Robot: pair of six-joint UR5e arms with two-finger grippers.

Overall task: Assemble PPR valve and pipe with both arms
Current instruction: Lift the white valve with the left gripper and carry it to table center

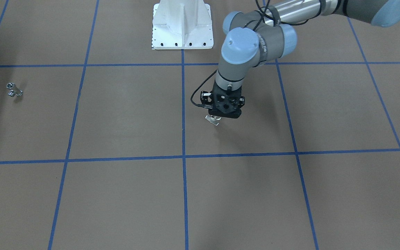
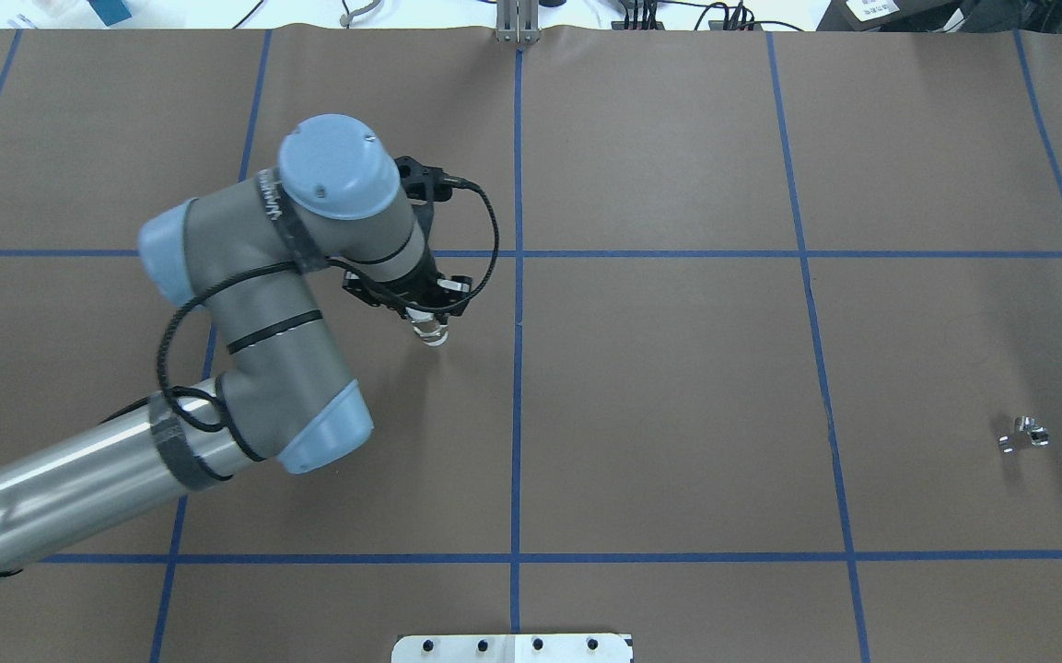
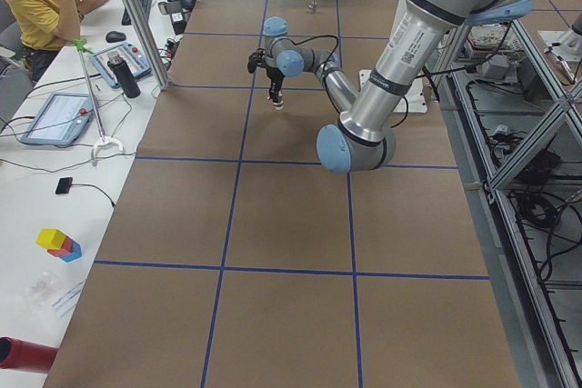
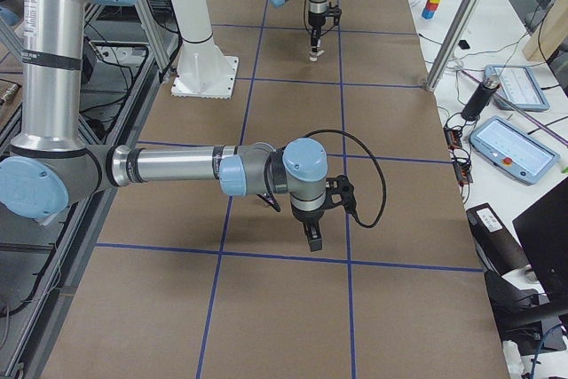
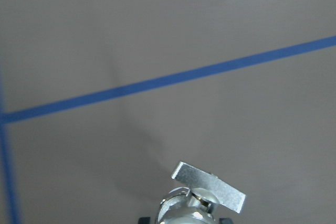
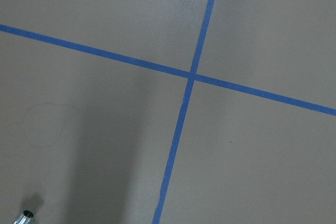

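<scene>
**Left gripper (image 2: 426,324) held the PPR valve (image 1: 213,119) in front of the white pedestal base (image 1: 182,26); the pipe (image 1: 13,90) lay far aside.**

The left gripper was clenched on the PPR valve, in front of the base and a little to the robot's left of it. The valve's flat lever handle (image 5: 209,186) stuck out past the fingers, and the valve seemed to hang just above the brown table (image 1: 116,194), though this was hard to judge. The pipe lay on the table well apart from the base, far to the robot's right. The right gripper (image 4: 312,239) hung over the table on that same side of the base; whether it was released or clenched, one cannot tell.
</scene>
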